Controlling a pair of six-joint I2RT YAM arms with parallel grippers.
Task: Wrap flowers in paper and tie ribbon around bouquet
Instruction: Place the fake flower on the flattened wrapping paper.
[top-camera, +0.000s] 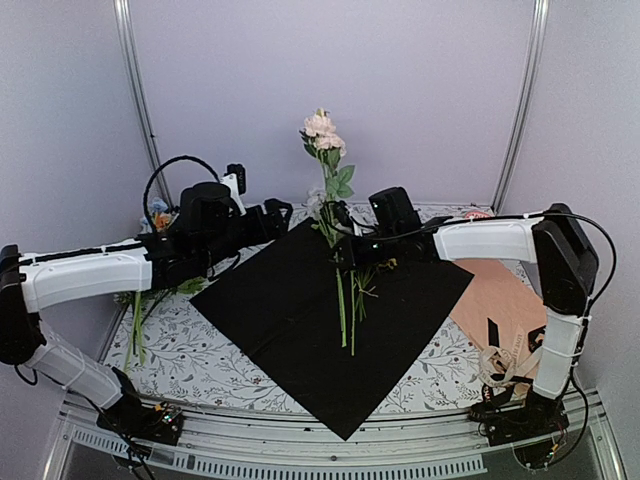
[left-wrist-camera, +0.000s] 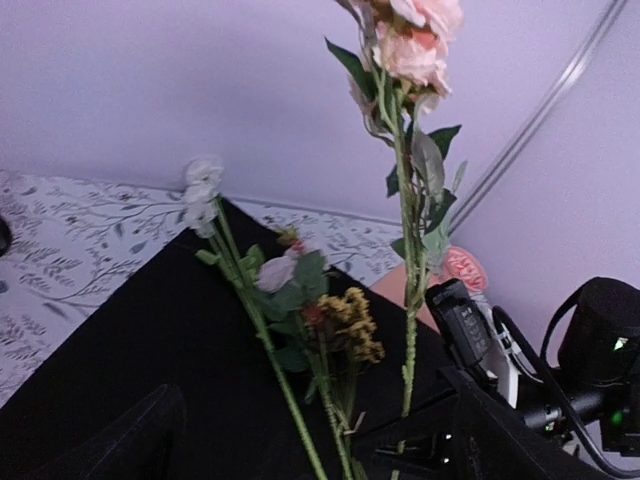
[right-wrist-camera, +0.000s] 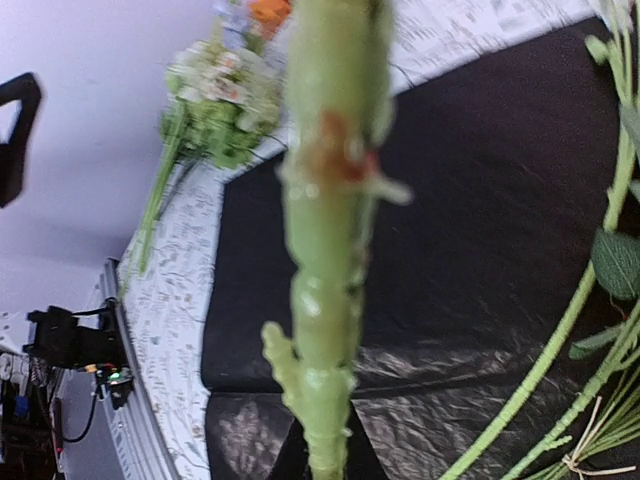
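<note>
The black paper (top-camera: 300, 300) lies as a diamond on the table. One pink flower (top-camera: 322, 135) stands upright over the paper's far corner, and my right gripper (top-camera: 345, 248) is shut on its stem (right-wrist-camera: 335, 250). More flowers (top-camera: 347, 300) lie on the paper: a white-bloomed stem (left-wrist-camera: 240, 280) and a small yellow sprig (left-wrist-camera: 352, 322). My left gripper (top-camera: 280, 212) hangs open just left of the upright stem (left-wrist-camera: 410, 300), its fingers (left-wrist-camera: 120, 440) spread wide and holding nothing. The cream ribbon (top-camera: 505, 365) lies at the right, by the right arm's base.
A peach-tan sheet (top-camera: 500, 300) with a dark strap (top-camera: 495, 330) lies under the paper's right corner. A leftover bunch (right-wrist-camera: 215, 100) and loose green stems (top-camera: 135, 320) sit at the table's left side. The tablecloth (top-camera: 200, 350) has a leaf print.
</note>
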